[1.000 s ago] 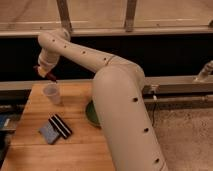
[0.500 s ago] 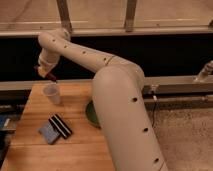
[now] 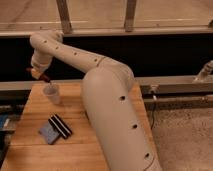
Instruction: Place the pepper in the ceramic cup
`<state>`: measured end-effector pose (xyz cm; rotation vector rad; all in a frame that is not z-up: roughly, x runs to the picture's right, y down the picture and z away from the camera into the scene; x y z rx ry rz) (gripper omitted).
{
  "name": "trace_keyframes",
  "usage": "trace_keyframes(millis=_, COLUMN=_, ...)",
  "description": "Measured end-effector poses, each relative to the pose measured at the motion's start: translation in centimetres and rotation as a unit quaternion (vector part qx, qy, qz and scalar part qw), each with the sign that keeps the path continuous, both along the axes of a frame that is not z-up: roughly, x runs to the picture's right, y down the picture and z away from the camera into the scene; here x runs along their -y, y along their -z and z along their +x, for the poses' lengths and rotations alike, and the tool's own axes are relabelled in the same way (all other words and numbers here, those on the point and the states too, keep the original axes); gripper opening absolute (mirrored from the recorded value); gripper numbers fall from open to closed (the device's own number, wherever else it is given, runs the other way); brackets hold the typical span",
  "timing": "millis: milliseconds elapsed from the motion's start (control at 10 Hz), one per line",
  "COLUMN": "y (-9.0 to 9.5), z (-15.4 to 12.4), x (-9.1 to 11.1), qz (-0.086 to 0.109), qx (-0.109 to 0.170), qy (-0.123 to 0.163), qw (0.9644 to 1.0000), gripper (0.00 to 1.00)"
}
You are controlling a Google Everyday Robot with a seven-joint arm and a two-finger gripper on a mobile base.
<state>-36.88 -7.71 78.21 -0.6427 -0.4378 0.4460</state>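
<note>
My gripper (image 3: pixel 38 75) is at the far left end of the wooden table, just above and a little behind the ceramic cup (image 3: pixel 52 93). It is shut on the pepper (image 3: pixel 45 79), a small dark red-brown piece sticking out from the fingers over the cup's rim. The cup is small, whitish and upright on the table (image 3: pixel 35 107). My white arm reaches from the lower right up to the gripper and hides the table's right part.
A blue and black packet (image 3: pixel 55 128) lies on the table in front of the cup. A dark sliver of a green bowl (image 3: pixel 86 114) shows at the arm's edge. A metal rail runs behind the table.
</note>
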Motion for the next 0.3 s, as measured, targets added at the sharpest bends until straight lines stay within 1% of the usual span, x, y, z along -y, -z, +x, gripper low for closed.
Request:
trace_keyframes(millis=200, y=-0.19, z=-0.48, x=-0.76, qz=-0.004, qx=0.005, qy=0.004, qw=1.0, gripper=0.0)
trace_keyframes(millis=300, y=-0.6, z=-0.51, x=-1.05, qz=-0.009, qx=0.005, qy=0.004, qw=0.9999, gripper=0.0)
